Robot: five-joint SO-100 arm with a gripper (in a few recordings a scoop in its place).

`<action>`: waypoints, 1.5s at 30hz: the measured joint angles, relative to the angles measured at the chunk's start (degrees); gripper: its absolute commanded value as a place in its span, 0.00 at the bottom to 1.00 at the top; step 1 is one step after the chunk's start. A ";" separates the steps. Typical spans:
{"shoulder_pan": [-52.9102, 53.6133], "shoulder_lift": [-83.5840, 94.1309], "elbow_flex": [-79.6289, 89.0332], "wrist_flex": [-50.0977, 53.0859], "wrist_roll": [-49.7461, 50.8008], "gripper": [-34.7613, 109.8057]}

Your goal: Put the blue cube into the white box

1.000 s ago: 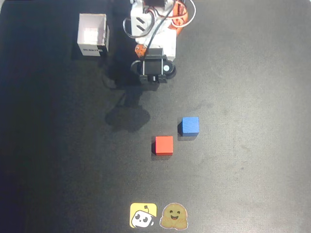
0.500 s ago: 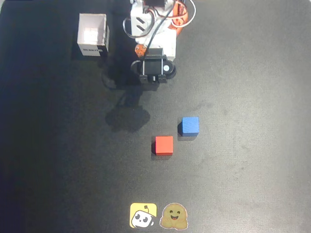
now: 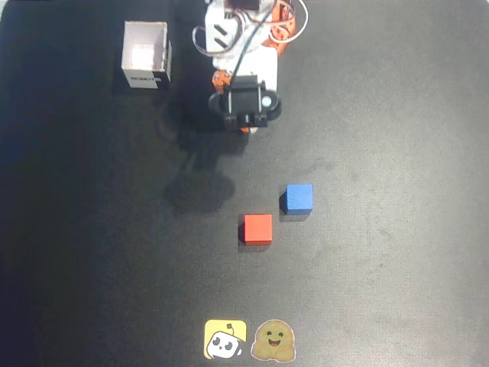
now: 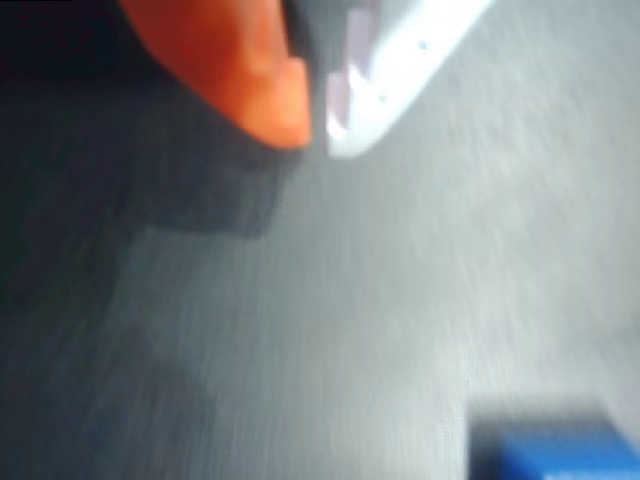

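Shifted slightly, the gripper [image 4: 315, 125] shows narrow, nearly closed tips at the wrist (blurred), blue cube [image 3: 299, 198] apart.

Black table [image 3: 397, 115] carries blue cube [image 3: 298, 198], red cube [image 3: 257, 228], white box [image 3: 146, 55].

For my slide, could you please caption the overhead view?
Gripper near its base; blue cube, red cube and white box wait apart.

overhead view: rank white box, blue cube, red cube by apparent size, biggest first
1. white box, clearly largest.
2. blue cube and red cube: they look alike in size, so no ranking between them.
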State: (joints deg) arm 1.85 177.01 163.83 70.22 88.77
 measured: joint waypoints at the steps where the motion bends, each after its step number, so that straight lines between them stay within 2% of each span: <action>1: -0.70 -4.31 -2.37 -1.14 -0.35 0.24; 15: -12.30 -40.52 -22.06 -13.10 9.84 0.24; 23: -16.61 -54.05 -28.65 -19.42 13.97 0.28; 31: -19.34 -61.96 -31.11 -25.14 16.44 0.35; 45: -19.07 -63.28 -31.73 -26.28 14.33 0.40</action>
State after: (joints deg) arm -17.23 113.73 132.10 43.95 103.10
